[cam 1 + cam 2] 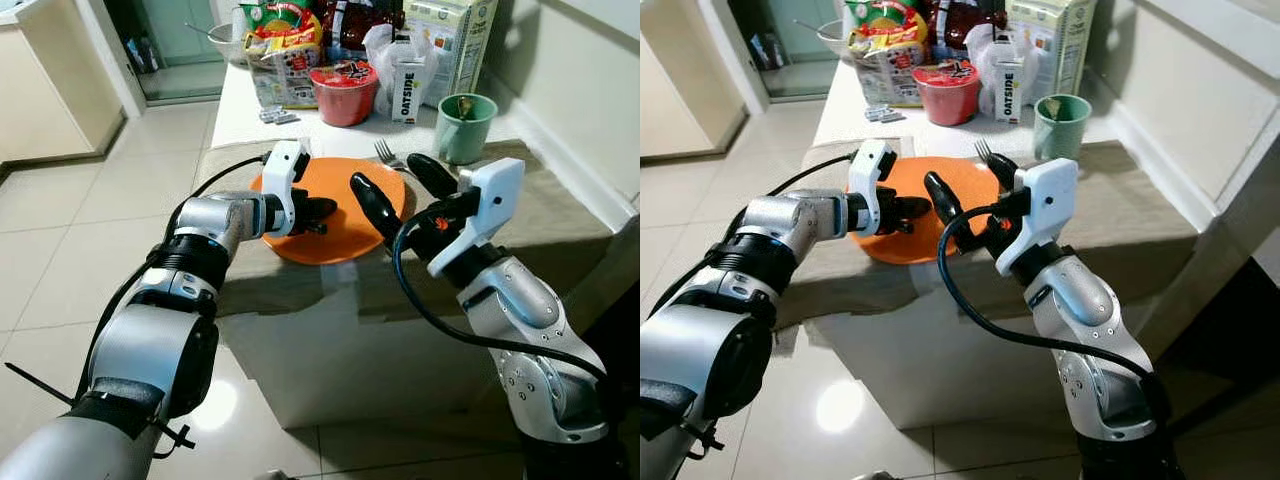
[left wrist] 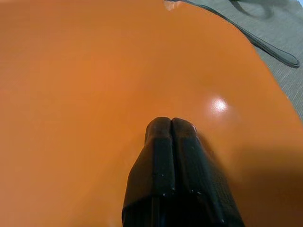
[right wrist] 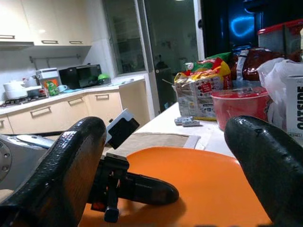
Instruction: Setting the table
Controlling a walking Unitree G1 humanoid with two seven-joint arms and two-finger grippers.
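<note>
Left claw (image 1: pixel 318 214) sits low over the orange plate (image 1: pixel 345 235), fingers pressed together with nothing between them; the left wrist view shows the two black fingertips (image 2: pixel 170 130) closed side by side just above the glossy plate surface. Cannot tell whether they touch the plate.

Right claw (image 1: pixel 402 186) is over the plate's right side, fingers spread wide. One finger (image 1: pixel 375 205) hangs over the plate, the other reaches toward the plate's far right edge. Nothing gripped.

Plate lies flat on the beige cloth (image 1: pixel 560 215) covering the near end of the counter (image 1: pixel 235 110), between the two arms.

Fork (image 1: pixel 388 155) lies on the cloth at the plate's far right edge, tines pointing away from the robot, handle hidden behind the right claw.

Green mug (image 1: pixel 465 127) stands upright on the cloth beyond the right claw, something sticking out of it.

Back of the counter is crowded: red bowl (image 1: pixel 344 92), Oatside carton (image 1: pixel 406 88), white plastic bag (image 1: pixel 385 45), snack bag (image 1: pixel 285 50), tall box (image 1: pixel 452 40).

Kitchen cabinets (image 3: pixel 52 111) are visible across the room in the right wrist view.
</note>
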